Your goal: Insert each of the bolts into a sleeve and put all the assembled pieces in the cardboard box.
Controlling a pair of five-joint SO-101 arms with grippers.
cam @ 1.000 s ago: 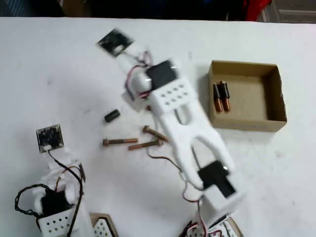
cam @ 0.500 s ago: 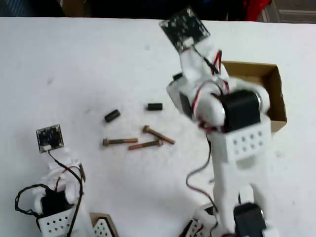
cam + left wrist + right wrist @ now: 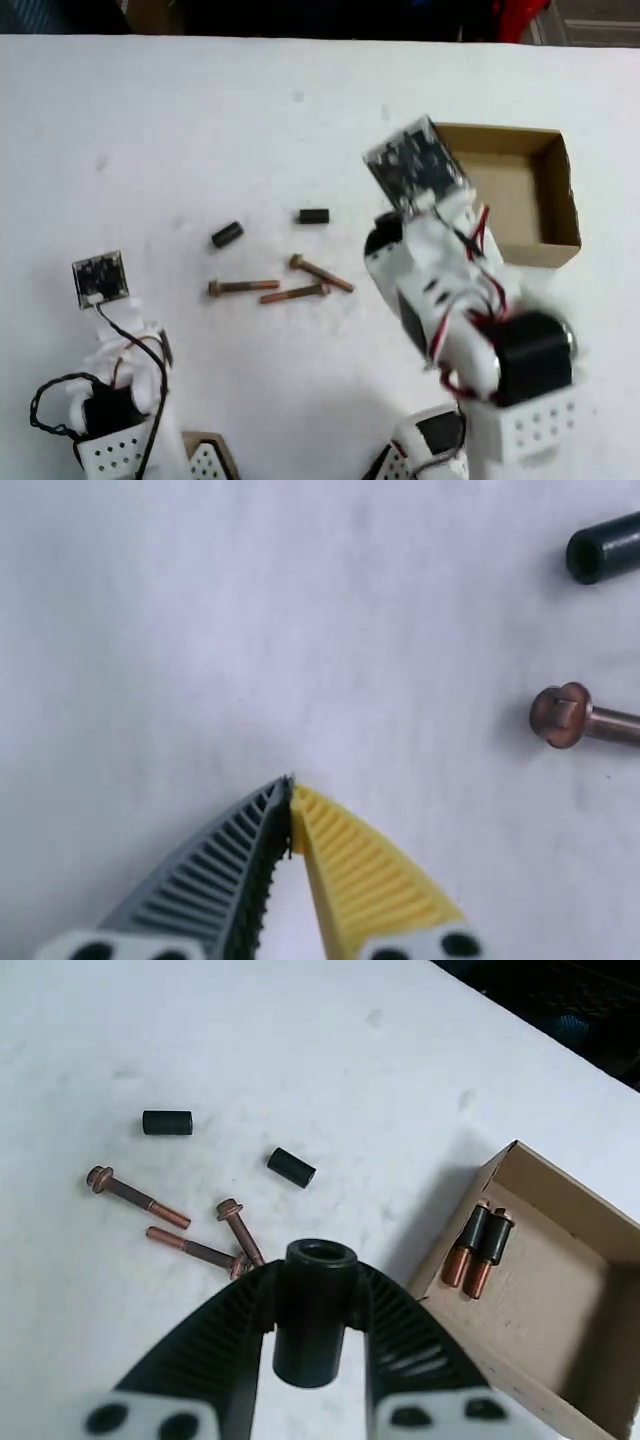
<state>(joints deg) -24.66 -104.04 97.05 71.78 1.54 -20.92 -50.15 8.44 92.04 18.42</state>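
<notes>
My right gripper [image 3: 318, 1278] is shut on an upright black sleeve [image 3: 318, 1315], held above the table on the near side of the cardboard box [image 3: 560, 1290]. Two assembled pieces [image 3: 478, 1250] lie side by side in that box. Two loose black sleeves [image 3: 227, 235] [image 3: 313, 216] and three copper bolts [image 3: 243, 287] [image 3: 294, 293] [image 3: 320, 272] lie at the table's middle. My left gripper [image 3: 290, 785] is shut and empty near the front left, just short of one bolt head [image 3: 560, 715] and one sleeve [image 3: 605, 548].
The right arm [image 3: 470, 310] rises at the front right and covers the left part of the cardboard box [image 3: 545, 190]. The left arm [image 3: 110, 400] stands at the front left corner. Bare white tabletop [image 3: 150, 120] spreads across the far left.
The right arm left the table's middle, swung over the box, then drew back toward the front right. A black sleeve it had covered now shows. The left arm stayed still.
</notes>
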